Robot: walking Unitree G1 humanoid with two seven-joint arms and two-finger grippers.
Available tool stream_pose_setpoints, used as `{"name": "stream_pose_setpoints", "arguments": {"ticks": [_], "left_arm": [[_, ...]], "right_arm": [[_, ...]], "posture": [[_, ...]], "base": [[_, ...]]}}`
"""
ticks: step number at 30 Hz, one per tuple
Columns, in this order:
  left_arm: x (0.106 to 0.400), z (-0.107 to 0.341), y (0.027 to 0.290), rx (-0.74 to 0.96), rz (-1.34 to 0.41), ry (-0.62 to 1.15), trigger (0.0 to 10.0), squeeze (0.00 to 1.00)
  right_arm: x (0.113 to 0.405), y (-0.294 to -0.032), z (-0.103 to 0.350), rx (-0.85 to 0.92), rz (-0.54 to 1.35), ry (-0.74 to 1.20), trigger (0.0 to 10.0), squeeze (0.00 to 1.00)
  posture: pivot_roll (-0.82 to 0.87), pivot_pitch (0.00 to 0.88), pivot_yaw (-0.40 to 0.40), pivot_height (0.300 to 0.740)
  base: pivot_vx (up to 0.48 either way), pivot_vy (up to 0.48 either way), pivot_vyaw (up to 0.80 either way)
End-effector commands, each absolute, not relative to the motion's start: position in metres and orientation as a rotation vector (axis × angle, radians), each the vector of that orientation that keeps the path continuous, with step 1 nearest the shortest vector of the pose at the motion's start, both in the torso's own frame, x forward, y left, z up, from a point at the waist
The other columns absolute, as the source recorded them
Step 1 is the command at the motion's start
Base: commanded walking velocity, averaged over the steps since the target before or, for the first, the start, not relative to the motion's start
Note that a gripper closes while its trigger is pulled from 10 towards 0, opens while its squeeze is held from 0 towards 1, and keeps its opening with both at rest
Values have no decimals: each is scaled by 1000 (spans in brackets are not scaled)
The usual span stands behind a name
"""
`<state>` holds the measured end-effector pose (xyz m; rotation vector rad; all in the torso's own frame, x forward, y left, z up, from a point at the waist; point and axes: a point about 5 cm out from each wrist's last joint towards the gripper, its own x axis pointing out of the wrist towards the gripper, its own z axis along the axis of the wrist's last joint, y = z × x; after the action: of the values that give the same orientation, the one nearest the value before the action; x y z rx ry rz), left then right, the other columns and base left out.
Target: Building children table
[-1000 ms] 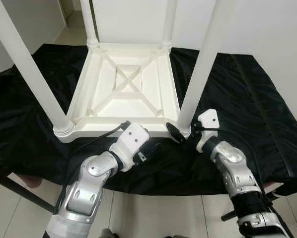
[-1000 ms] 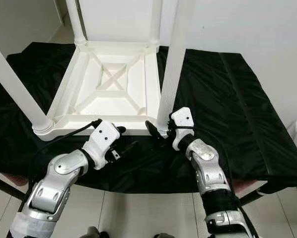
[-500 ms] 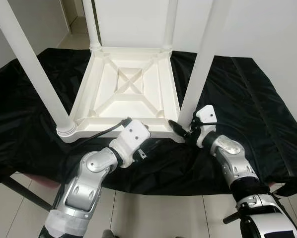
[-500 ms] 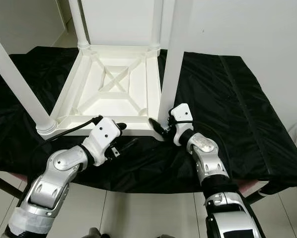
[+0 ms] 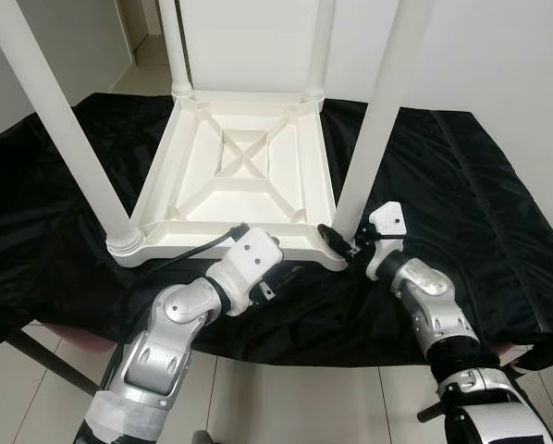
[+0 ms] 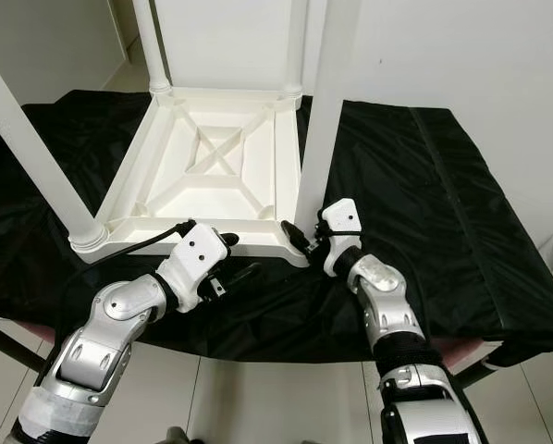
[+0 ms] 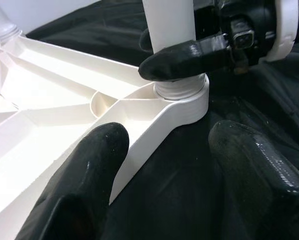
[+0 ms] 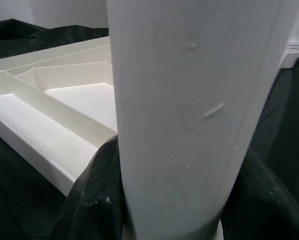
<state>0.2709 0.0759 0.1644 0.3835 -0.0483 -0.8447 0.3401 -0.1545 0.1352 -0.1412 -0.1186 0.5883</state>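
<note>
A white children's table lies upside down on a black cloth, its front rim (image 5: 212,242) towards me and its legs pointing up. My right gripper (image 5: 343,242) is shut on the near right leg (image 5: 374,120) just above its screw collar (image 7: 182,92). In the right wrist view its fingers (image 8: 94,200) press on both sides of the leg (image 8: 189,100). My left gripper (image 7: 169,170) is open at the front rim, left of that leg. One finger (image 7: 89,175) is over the ribbed underside, the other over the cloth.
The near left leg (image 5: 59,129) and the two far legs (image 5: 173,46) rise steeply around the work spot. The black cloth (image 5: 461,185) covers a low platform whose front edge is close to my arms, with tiled floor (image 5: 286,398) below. A white wall stands behind.
The head view has shifted slightly. My right gripper stays on the near right leg and my left gripper stays at the front rim.
</note>
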Motion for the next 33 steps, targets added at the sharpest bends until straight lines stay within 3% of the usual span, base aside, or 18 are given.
{"name": "stream_pose_setpoints", "arguments": {"ticks": [1,8,12,17,21,25,32,33], "left_arm": [[273,160,77,386,-814,-38,10000,0],[275,159,79,388,-794,-46,10000,0],[275,157,81,391,-750,-61,10000,0],[276,156,82,385,-738,-62,10000,0],[279,155,85,323,-672,-44,10000,0],[278,154,87,334,-652,-50,10000,0],[277,154,88,340,-645,-59,10000,0],[277,154,88,341,-644,-60,10000,0]], "right_arm": [[339,-155,131,-136,517,-100,10000,0],[338,-151,129,-113,405,-106,10000,0],[329,-141,125,-29,216,-93,10000,0],[328,-139,125,-22,183,-88,10000,0],[321,-138,122,17,-133,-95,10000,0],[316,-121,123,34,-81,-88,10000,0],[314,-120,128,42,-24,-119,10000,0],[313,-118,128,56,2,-123,10000,1000]], "posture": [[-103,0,27,740],[-101,0,23,740],[-103,0,12,740],[-102,0,10,740],[-87,0,-8,740],[-81,0,-9,740],[-80,0,-14,740],[-81,0,-16,740]], "base": [[0,0,0],[0,0,0],[0,0,0],[0,0,0],[0,0,0],[0,0,0],[0,0,0],[0,0,0]]}}
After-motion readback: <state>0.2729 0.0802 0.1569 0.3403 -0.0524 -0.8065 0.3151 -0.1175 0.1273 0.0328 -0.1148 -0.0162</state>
